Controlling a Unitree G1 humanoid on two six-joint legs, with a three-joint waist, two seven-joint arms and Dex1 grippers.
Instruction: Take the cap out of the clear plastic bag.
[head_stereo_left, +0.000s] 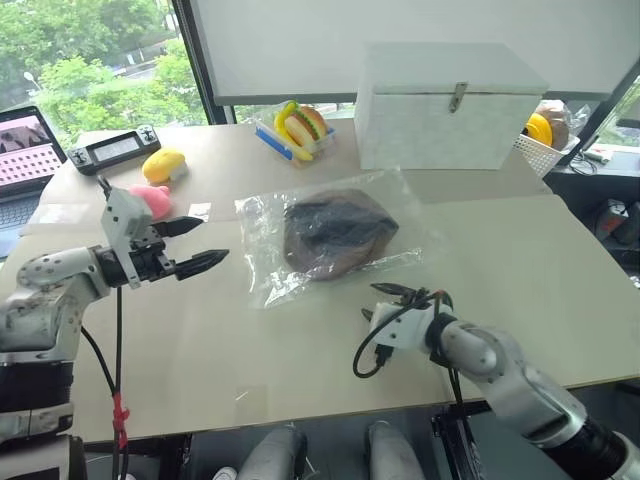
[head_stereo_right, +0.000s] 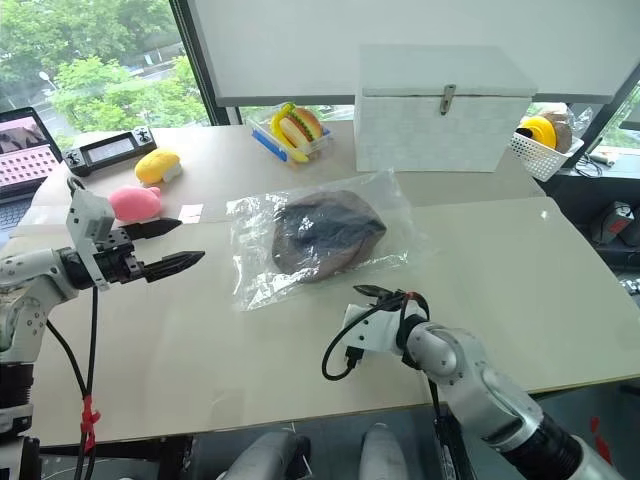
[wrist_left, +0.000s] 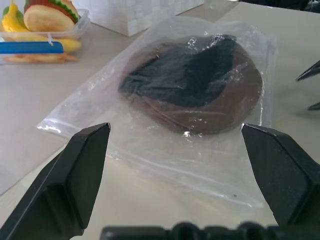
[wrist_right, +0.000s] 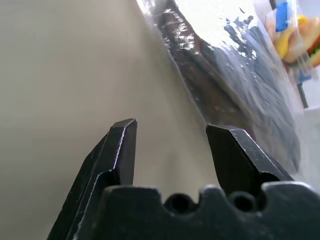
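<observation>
The brown cap (head_stereo_left: 335, 235) with dark lining lies sealed inside the clear plastic bag (head_stereo_left: 262, 262), flat on the middle of the beige table (head_stereo_left: 200, 340). To the bag's left, my left gripper (head_stereo_left: 215, 240) hovers above the table, open wide and pointing at the bag; in the left wrist view the cap (wrist_left: 200, 95) sits between its spread fingers (wrist_left: 85, 165). My right gripper (head_stereo_left: 372, 300) is low over the table just in front of the bag's near edge, open with nothing between its fingers (wrist_right: 120, 150). The bag's edge (wrist_right: 200, 65) lies just beyond its fingertips.
A white lidded box (head_stereo_left: 450, 105) stands behind the bag. A tray of toy food (head_stereo_left: 298, 130) sits to the box's left. A yellow toy (head_stereo_left: 163, 164), a pink toy (head_stereo_left: 152, 200), a controller (head_stereo_left: 115, 148) and a laptop (head_stereo_left: 25, 150) are far left. A white basket (head_stereo_left: 540, 145) is far right.
</observation>
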